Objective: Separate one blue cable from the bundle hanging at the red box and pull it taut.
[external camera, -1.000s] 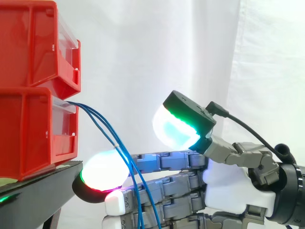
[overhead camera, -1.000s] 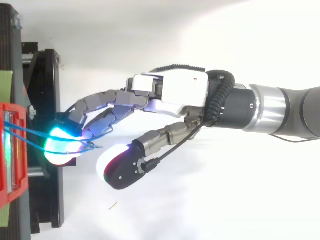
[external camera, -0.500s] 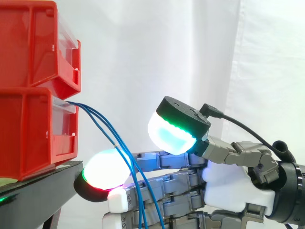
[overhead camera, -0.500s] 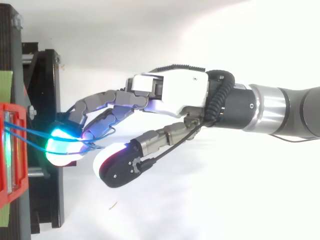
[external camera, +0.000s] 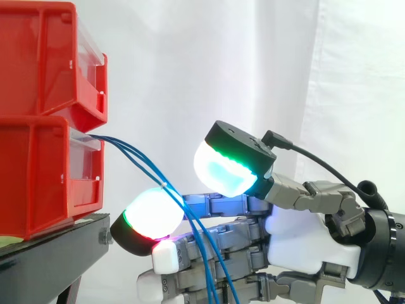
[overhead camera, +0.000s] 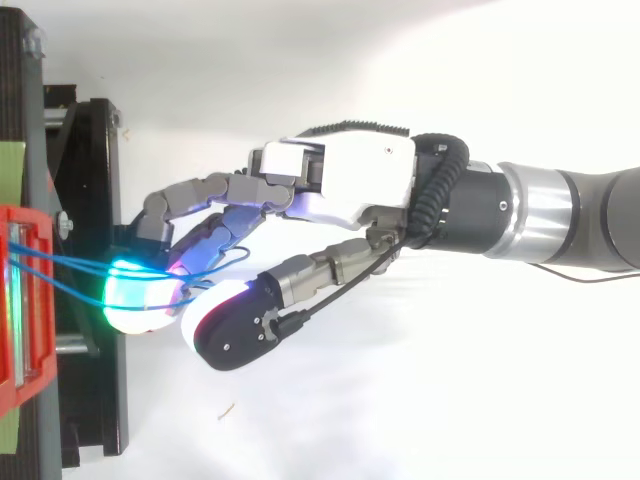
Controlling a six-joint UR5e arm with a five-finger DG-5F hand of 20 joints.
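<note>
1. Now, your hand [external camera: 297, 237] sits beside the lower red bin [external camera: 38, 171]. Its fingers [external camera: 221, 206] are stretched nearly straight, the thumb is poised above them, and they pinch nothing.
2. The blue cables [external camera: 136, 158] leave that bin's front, slope down across a glowing fingertip and drop between the fingers.
3. Any print on the bin's clear label strip [external camera: 87, 161] is too small for you to read.

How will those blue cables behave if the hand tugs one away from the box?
Probably floppy: the blue cables sag in a curve from the red box across the hand. Thin and smooth-looking, so one could slip from the pads. They lie close together, so neighbours may drag along.
</note>
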